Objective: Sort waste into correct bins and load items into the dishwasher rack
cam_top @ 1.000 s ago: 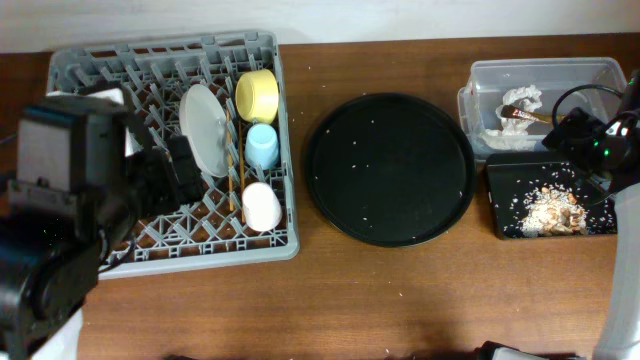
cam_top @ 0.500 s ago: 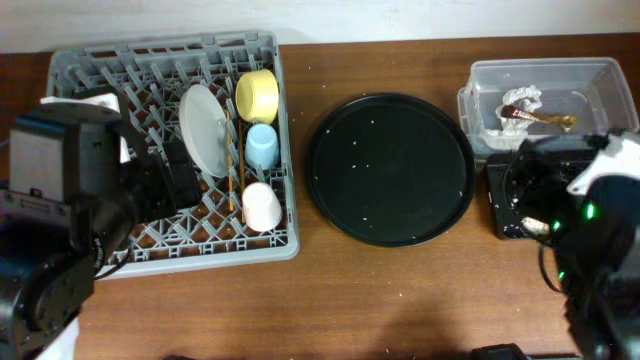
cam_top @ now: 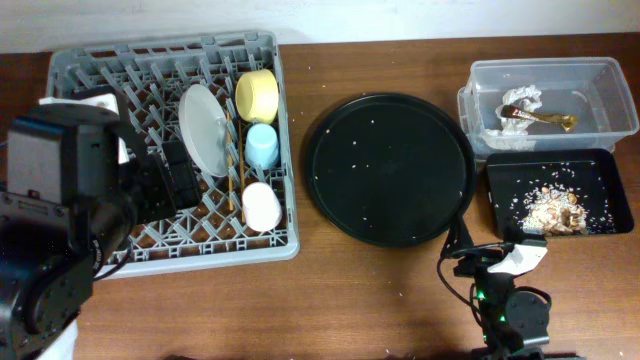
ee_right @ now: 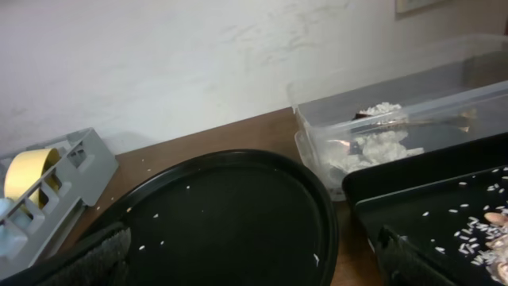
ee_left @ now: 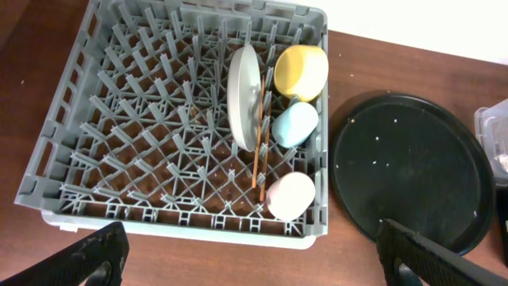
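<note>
The grey dishwasher rack (cam_top: 160,45) holds a white plate (cam_top: 205,128) on edge, a yellow bowl (cam_top: 258,95), a blue cup (cam_top: 262,146), a pink cup (cam_top: 262,207) and chopsticks (cam_top: 232,175). The left wrist view shows the same rack (ee_left: 198,222) and its load. The clear tub (cam_top: 540,68) holds a white napkin (cam_top: 527,96) and a brown-gold wrapper (cam_top: 518,114). The shallow black tray (cam_top: 510,180) holds beige food leftovers (cam_top: 555,208). My left gripper (ee_left: 254,258) is open and empty above the rack. My right gripper (ee_right: 254,262) is open and empty, low at the table front (cam_top: 490,250).
A large round black tray (cam_top: 390,168) with a few rice grains lies between the rack and the bins, and it fills part of the right wrist view (ee_right: 222,214). The left arm covers the rack's left part. A wall stands behind the table.
My right arm has drawn back from over the black tray to the front edge of the table, leaving the tray and leftovers uncovered. The left arm has barely moved.
</note>
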Robot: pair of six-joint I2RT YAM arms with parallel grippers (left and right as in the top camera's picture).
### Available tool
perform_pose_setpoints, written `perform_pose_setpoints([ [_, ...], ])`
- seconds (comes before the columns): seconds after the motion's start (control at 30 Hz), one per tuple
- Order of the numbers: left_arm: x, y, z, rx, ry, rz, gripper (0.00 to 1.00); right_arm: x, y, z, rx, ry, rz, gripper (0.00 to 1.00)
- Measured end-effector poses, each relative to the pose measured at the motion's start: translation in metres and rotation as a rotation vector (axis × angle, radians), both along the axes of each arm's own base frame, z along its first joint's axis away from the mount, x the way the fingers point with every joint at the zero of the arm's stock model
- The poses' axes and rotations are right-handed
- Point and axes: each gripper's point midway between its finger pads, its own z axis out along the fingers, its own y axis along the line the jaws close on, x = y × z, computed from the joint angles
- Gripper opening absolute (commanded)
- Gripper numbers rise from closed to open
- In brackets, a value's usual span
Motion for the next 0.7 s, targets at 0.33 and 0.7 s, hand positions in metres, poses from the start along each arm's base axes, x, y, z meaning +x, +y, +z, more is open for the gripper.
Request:
perform_pose_setpoints([
  [0.33,0.0001,0.0,0.0001,0.0,0.0,0.0,0.99,-0.0003,0.0019,-0.0022,-0.008,-0.003,0.012,0.98],
  [0.7,0.0001,0.0,0.0001,0.0,0.0,0.0,0.99,-0.0003,0.0025,-0.0022,-0.01,-0.003,0.015,0.98],
])
